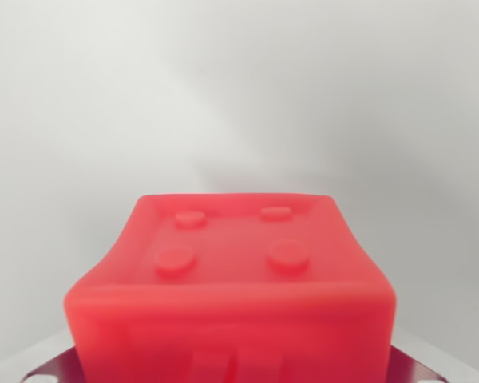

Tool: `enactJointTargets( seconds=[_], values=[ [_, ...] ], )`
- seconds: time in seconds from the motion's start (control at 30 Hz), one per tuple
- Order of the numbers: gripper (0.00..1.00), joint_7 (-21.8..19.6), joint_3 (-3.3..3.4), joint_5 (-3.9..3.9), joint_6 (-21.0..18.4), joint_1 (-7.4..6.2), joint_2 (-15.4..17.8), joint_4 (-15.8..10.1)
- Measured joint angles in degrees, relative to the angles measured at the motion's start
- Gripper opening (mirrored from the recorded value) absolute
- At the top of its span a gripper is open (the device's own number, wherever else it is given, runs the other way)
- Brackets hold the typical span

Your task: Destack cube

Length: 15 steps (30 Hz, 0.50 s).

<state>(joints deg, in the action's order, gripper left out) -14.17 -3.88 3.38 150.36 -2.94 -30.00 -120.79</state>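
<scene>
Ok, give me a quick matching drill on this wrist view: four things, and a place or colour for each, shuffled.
Things:
1 cube
2 studs
3 dark red flat piece
4 backdrop

Place or colour:
A pale grey, upper half
B on the cube's top face
C fills the lower middle
D bottom corners, below the cube

Pairs: 1-C, 2-B, 3-D, 4-A.
</scene>
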Motion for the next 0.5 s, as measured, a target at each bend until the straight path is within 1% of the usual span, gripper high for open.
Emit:
enactJointTargets(
  seconds=[0.5],
  values=[
    [0.0, 0.0, 0.78, 0.04, 3.3, -0.7, -4.41, 1.13]
  ],
)
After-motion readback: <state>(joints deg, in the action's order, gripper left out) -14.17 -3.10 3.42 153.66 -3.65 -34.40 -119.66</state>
